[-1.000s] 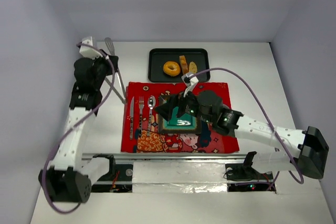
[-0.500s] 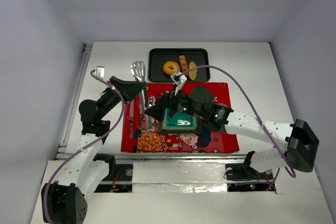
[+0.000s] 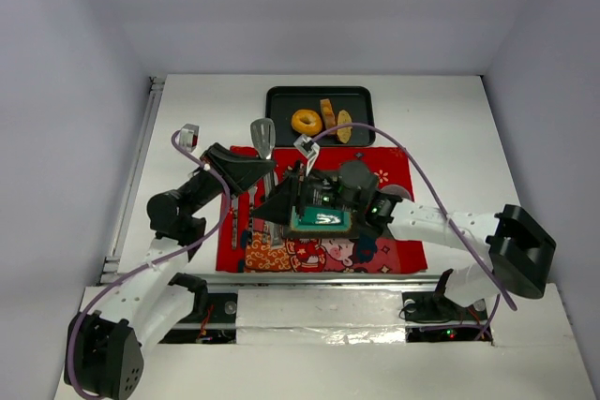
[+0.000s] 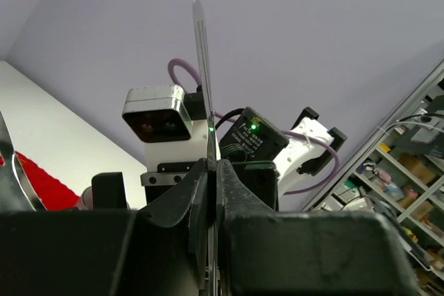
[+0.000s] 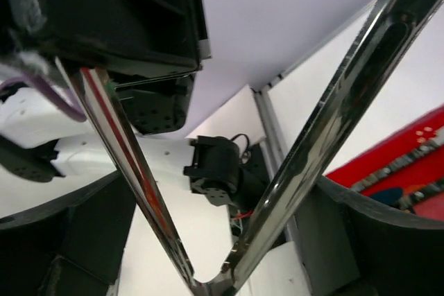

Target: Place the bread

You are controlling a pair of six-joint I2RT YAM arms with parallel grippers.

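Left gripper point(image 3: 262, 168) had swung the tongs point(image 3: 262, 133) a bit closer to the black tray point(image 3: 319, 93), handle clamped tight. Right gripper point(image 5: 225, 192) was closing on the tongs point(image 5: 333, 116), arms spread. Bread point(image 3: 306, 122) sat on that tray.

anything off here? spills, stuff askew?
Nothing spilled or damaged. The bread sits in the tray. Only oddity: left gripper with tongs and open right gripper crowd close together over the red mat.
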